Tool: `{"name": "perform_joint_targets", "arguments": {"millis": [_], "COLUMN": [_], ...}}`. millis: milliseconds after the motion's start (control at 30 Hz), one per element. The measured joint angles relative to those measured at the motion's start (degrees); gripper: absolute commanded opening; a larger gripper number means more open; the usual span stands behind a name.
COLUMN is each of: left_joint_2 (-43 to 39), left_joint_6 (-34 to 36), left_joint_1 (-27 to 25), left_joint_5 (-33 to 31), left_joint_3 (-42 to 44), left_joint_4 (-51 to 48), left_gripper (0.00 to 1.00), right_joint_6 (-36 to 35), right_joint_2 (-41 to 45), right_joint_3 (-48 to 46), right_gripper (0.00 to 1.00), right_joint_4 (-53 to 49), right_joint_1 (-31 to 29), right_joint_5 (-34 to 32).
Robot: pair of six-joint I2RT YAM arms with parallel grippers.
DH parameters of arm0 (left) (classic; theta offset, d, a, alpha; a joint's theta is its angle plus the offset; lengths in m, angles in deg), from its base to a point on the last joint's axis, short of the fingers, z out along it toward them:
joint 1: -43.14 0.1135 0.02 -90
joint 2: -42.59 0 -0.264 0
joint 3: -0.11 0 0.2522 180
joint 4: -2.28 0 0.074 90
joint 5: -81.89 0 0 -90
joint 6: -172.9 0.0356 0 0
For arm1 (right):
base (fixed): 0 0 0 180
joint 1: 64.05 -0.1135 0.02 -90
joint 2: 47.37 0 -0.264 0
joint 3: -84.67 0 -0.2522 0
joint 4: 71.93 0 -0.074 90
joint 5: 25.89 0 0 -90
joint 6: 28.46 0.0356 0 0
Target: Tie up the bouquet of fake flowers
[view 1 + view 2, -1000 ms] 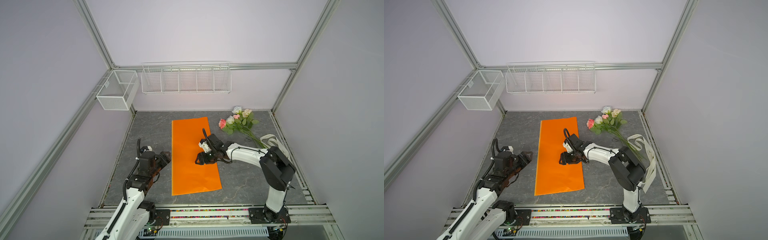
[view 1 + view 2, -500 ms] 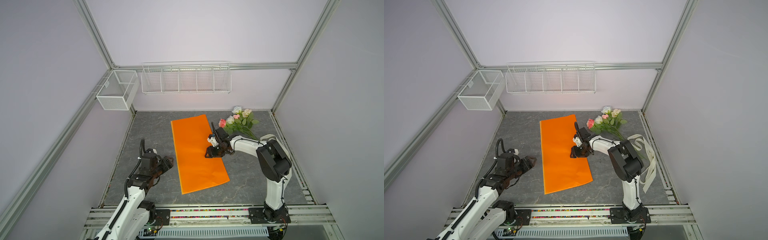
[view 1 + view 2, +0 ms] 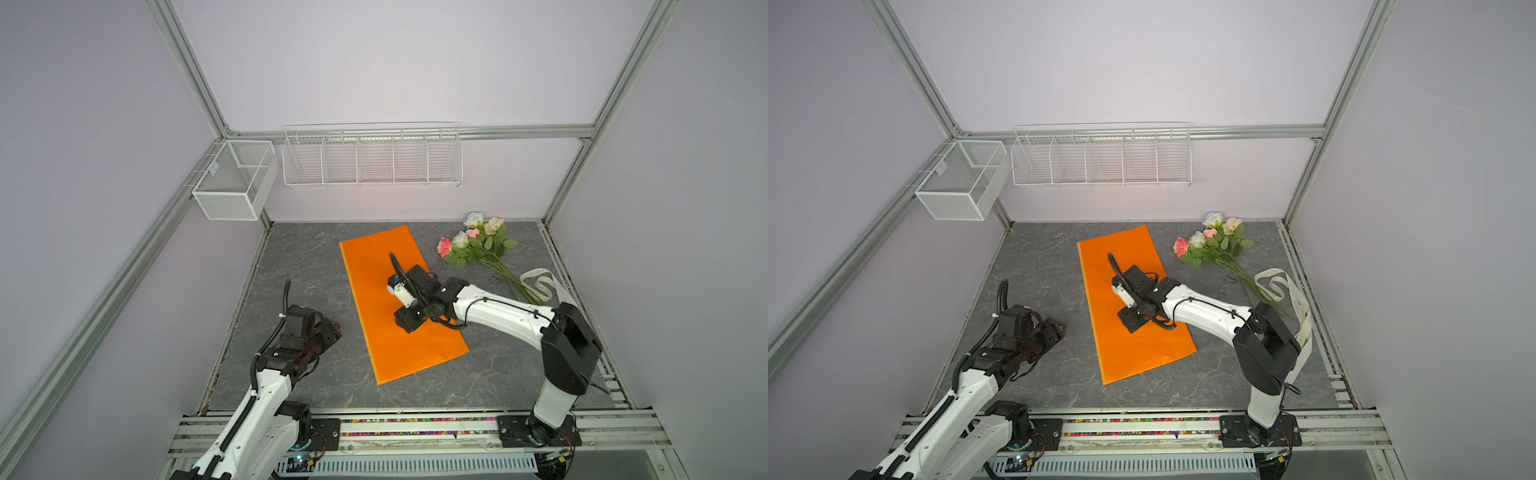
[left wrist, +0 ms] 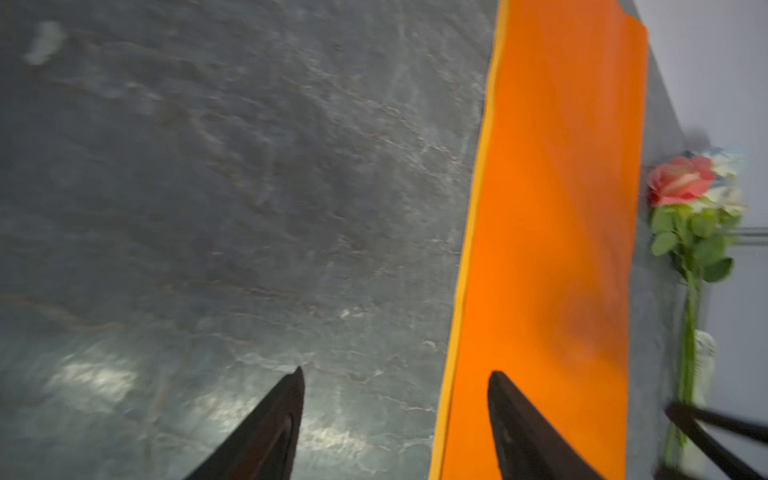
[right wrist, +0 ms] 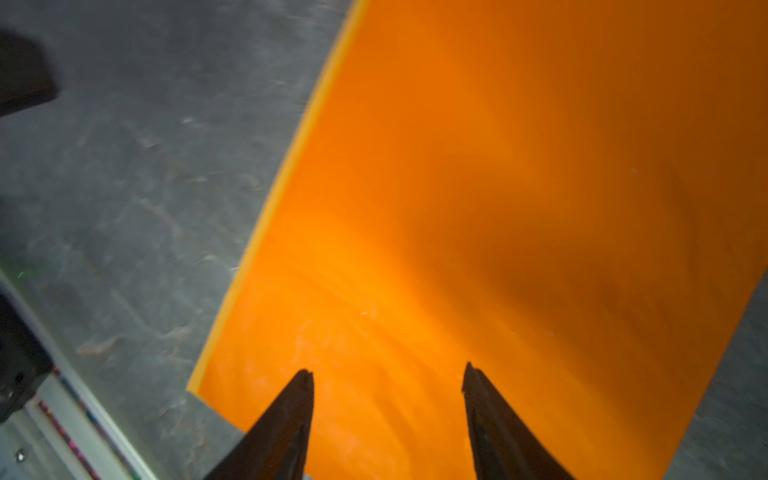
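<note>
The bouquet of fake flowers [image 3: 478, 245] [image 3: 1214, 245] lies at the back right of the grey table, pink, white and cream heads to the rear, green stems running toward the right edge; the left wrist view shows the bouquet [image 4: 685, 208] too. My right gripper [image 3: 409, 323] [image 3: 1131, 322] [image 5: 388, 370] is open, low over the middle of the orange paper sheet [image 3: 374, 266] [image 3: 1121, 249] [image 5: 498, 166], nothing between its fingers. My left gripper [image 3: 332, 332] [image 3: 1059, 328] [image 4: 395, 372] is open over bare table, just left of the orange paper sheet's [image 4: 561, 166] long edge.
A cream printed ribbon [image 3: 540, 278] [image 3: 1277, 286] loops beside the stem ends at the right edge. A wire shelf [image 3: 372, 158] hangs on the back wall and a mesh box [image 3: 232, 183] on the left wall. A metal rail [image 3: 415, 428] runs along the front.
The orange sheet has turned, its near end swinging right and its far end left. My right gripper went right, then came back left over the sheet. My left gripper's jaws narrowed slightly.
</note>
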Motion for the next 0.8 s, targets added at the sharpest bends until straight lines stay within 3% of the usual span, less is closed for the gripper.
{"name": "perform_joint_targets", "arguments": {"millis": [100, 267, 667, 800], "left_joint_2": [-2.51, -6.78, -12.48, -13.25], "left_joint_6": [-2.01, -4.26, -5.14, -5.11], "left_joint_1": [0.24, 0.28, 0.33, 0.33], "left_joint_5": [-5.31, -13.09, -20.7, -21.22], "left_joint_3": [-0.11, -1.92, -2.25, -2.25], "left_joint_4": [-3.34, -8.04, -11.54, -11.98], "left_gripper": [0.72, 0.73, 0.73, 0.73], "right_joint_6": [0.09, 2.4, 5.35, 5.73], "right_joint_2": [-0.33, -5.73, -13.22, -14.32], "right_joint_3": [-1.05, -1.46, 1.27, 1.79], "right_gripper": [0.57, 0.57, 0.63, 0.6], "right_joint_4": [1.42, 1.22, -0.07, -0.87], "right_joint_1": [-9.11, -14.82, -15.72, -15.82], "right_joint_5": [-2.6, -6.25, -7.5, -7.87]}}
